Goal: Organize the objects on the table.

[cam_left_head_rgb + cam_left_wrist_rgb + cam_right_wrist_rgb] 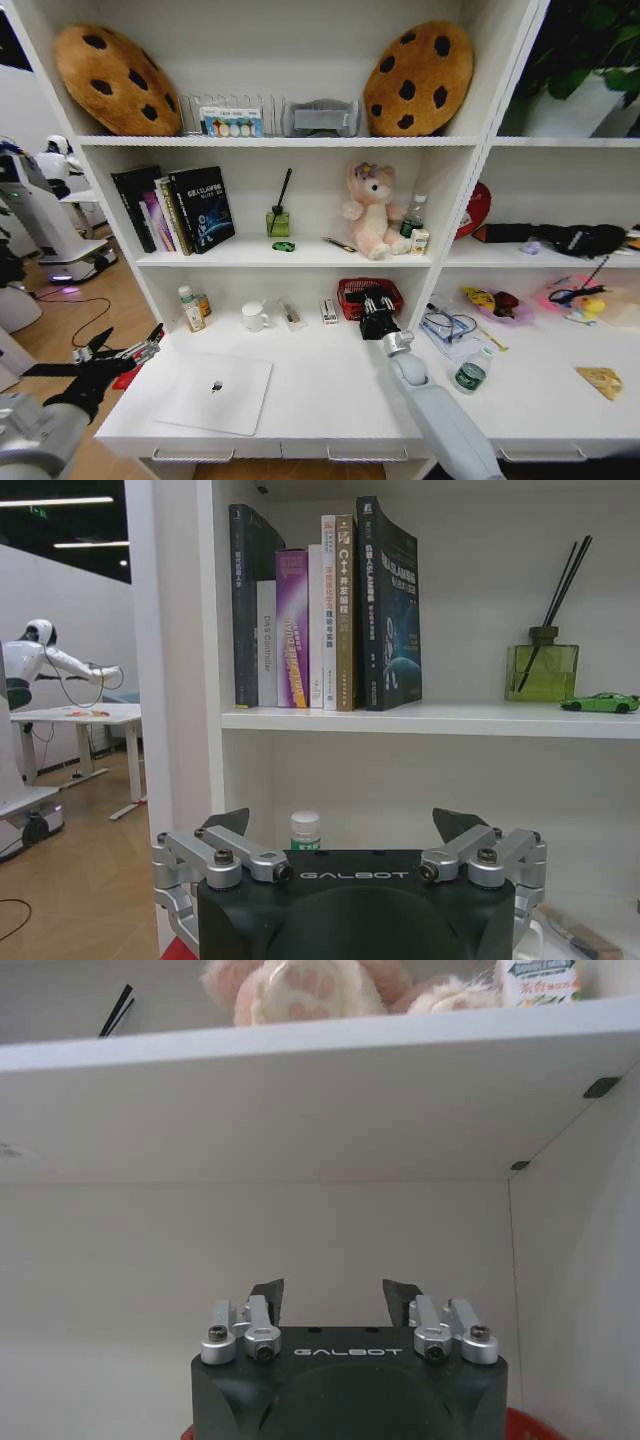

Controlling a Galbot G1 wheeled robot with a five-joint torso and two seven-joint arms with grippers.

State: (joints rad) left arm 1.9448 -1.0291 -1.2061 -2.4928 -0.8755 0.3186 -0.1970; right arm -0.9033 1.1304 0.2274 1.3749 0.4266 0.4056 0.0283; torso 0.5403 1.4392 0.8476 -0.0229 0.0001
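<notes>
A closed silver laptop (215,390) lies flat on the white table (330,385), near its front left. A small dark-green round container (470,376) stands on the desk's right part. The tiny green toy car (284,246) (600,702) sits on the middle shelf beside a reed diffuser (541,670), and a slim pen (338,244) lies on the same shelf. My right gripper (372,298) (333,1298) is open and empty, hovering over the red mesh basket (350,290) at the back of the desk. My left gripper (125,346) (345,825) is open and empty, off the desk's left end.
A white mug (255,316), small bottles (188,308) and small boxes (329,311) line the desk's back. Glasses (448,325) and toys (490,300) lie to the right. Books (185,208) (330,610) and a pink plush (368,208) stand on the shelf.
</notes>
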